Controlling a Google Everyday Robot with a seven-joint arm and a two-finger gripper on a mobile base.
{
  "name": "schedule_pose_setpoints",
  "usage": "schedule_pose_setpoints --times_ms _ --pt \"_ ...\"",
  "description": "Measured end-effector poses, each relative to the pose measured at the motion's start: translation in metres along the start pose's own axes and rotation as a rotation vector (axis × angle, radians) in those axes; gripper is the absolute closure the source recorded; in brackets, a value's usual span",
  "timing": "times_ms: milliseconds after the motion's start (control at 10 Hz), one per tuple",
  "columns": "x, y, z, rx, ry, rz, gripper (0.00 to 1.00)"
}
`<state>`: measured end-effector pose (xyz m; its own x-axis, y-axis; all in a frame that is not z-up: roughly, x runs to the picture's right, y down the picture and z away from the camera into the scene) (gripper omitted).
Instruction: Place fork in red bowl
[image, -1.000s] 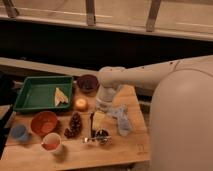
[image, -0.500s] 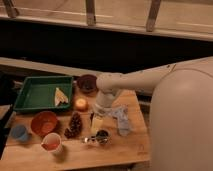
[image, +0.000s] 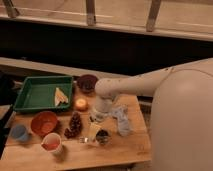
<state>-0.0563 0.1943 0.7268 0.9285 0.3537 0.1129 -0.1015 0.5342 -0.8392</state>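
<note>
The red bowl (image: 44, 122) is a shallow orange-red bowl at the front left of the wooden table (image: 125, 150). The fork (image: 86, 140) shows as a thin silver piece lying near the front edge, just left of a small metal cup (image: 103, 136). My gripper (image: 99, 117) hangs from the white arm over the middle of the table. It is behind the fork and well to the right of the red bowl. It holds nothing that I can see.
A green tray (image: 30, 95) with a yellow item (image: 61, 96) stands at the back left. Around it are a maroon bowl (image: 87, 82), an orange ball (image: 81, 104), a pine cone (image: 75, 125), a blue cup (image: 20, 132), a white cup with red inside (image: 52, 143) and a grey cloth (image: 121, 119).
The arm has sunk a little toward the table and moved a little toward the front. The things on the table have not moved.
</note>
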Motion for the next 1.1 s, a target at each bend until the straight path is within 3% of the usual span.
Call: schedule_pose_setpoints --times_ms 400,1100 --pt "0.001 0.000 0.000 -0.001 0.005 0.000 0.22" --pt "0.006 0.011 0.028 -0.047 -0.001 0.016 0.22"
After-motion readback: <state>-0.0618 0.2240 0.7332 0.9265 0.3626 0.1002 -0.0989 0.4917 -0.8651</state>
